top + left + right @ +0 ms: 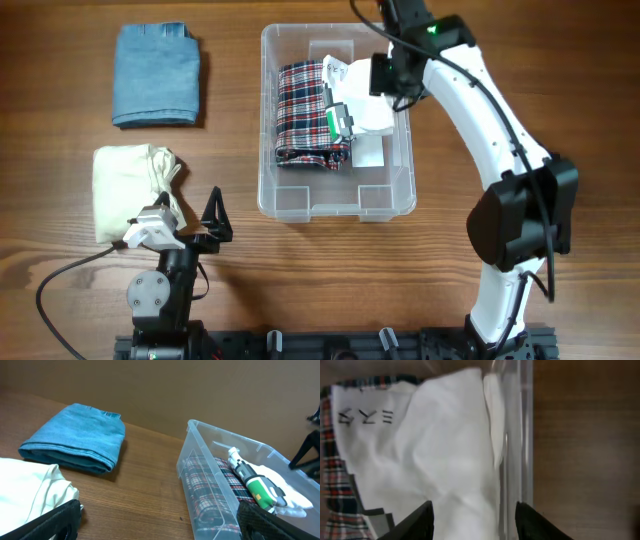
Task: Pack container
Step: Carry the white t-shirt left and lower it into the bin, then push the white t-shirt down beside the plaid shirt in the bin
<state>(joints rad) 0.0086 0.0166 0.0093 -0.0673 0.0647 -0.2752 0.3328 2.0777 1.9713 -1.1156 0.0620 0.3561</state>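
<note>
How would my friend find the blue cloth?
Find the clear container in the middle of the wooden table. Left of it lie two cloths. The blue cloth is the one farther from the robot; the cream cloth lies nearer.

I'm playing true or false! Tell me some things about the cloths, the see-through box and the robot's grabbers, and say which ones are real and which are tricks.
1. The blue folded cloth is inside the container. False: it lies on the table, to the left of the container.
2. A checked cloth lies in the container. True.
3. The left gripper is gripping the cream cloth. False: its fingers are spread open and hold nothing.
4. The right gripper is over the container, above a white cloth. True.
</note>
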